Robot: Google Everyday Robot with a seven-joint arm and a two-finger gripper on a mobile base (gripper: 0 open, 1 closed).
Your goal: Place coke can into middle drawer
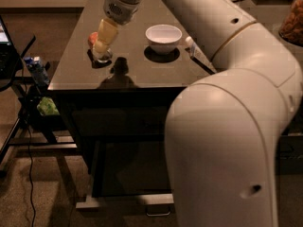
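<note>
Your claw [101, 48] sits over the coke can [91, 38], left of the bowl [163, 37]; you cannot tell its grip. Below, the middle drawer [128, 174] is open; lifting and placing remain.

A white bowl [163, 36] is set on the dark glossy tabletop [142, 72], with a partly hidden plastic bottle [195, 52] near it. A blue item [36, 70] and a green item [46, 107] are seen at the left, above a cable [30, 174] trailed over the carpet.

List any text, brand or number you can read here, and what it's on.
No text is readable.
coke can: mostly hidden behind the hand, which hangs over it on the tabletop, left in view; no lettering shows.
plastic bottle: mostly behind the arm; label unreadable.
</note>
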